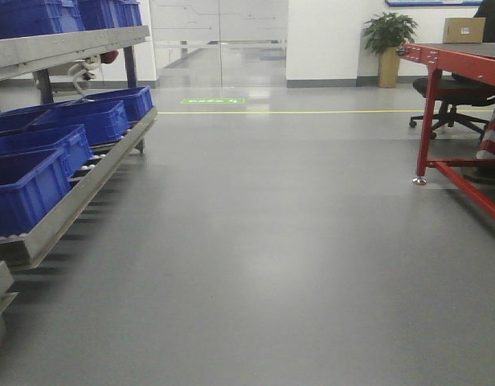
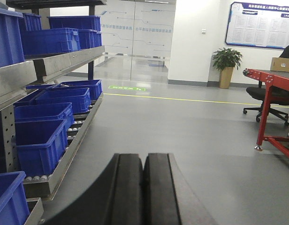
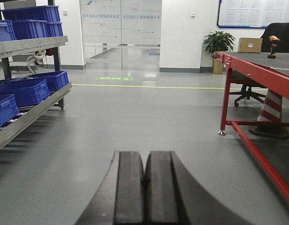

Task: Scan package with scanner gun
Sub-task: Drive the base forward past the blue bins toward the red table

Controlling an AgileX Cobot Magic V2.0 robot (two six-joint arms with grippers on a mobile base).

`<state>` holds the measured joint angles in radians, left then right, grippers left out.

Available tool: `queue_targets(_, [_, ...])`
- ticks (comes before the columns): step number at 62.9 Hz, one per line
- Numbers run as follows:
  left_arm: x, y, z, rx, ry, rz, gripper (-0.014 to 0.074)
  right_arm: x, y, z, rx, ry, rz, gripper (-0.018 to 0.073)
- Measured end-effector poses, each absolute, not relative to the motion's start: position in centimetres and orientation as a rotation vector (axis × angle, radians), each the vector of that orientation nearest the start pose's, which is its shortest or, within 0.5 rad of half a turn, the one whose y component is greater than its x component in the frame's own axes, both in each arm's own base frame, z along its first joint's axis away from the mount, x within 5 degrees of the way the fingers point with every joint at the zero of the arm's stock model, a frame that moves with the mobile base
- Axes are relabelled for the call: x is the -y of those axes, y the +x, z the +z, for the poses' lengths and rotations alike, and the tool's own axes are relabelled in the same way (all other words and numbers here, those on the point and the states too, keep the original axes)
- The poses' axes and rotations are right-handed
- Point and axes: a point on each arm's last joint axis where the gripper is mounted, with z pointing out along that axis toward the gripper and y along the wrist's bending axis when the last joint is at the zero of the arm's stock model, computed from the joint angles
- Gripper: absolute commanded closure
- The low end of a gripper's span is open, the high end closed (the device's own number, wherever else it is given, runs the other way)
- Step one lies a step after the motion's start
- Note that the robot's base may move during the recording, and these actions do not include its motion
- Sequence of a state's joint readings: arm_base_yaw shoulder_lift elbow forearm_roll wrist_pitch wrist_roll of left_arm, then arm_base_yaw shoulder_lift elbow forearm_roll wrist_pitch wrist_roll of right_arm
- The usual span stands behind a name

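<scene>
The scanner gun [image 3: 274, 43], small, orange and black, stands upright on the far part of the red table [image 3: 257, 70] in the right wrist view. A brown cardboard box [image 3: 250, 45] with a darker patch on its face sits beside it, also seen as the box [image 1: 463, 30] and the box [image 2: 282, 64]. It is too far off to tell whether it is the package. My left gripper [image 2: 144, 157] is shut and holds nothing, held level well above the grey floor. My right gripper [image 3: 145, 153] is shut and empty too. Both are several metres from the table.
A roller rack [image 1: 87, 181] with blue bins [image 1: 47, 149] runs along the left. The red table's legs and floor rail [image 1: 464, 189] stand at the right, with a striped cone [image 3: 272, 108] and an office chair [image 2: 271, 98] by it. A potted plant [image 1: 390, 40] and glass doors [image 1: 219, 40] are at the back.
</scene>
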<state>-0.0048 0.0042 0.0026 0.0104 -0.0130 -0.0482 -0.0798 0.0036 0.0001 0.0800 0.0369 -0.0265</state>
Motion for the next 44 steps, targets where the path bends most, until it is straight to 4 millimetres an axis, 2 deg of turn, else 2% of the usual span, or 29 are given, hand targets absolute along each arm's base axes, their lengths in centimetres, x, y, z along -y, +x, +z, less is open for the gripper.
queue_targets(44, [0.03, 5.65, 21.33, -1.477, -0.024, -0.035, 0.0707, 0.42, 5.65, 20.96, -1.521, 0.099, -0.019, 0.0727])
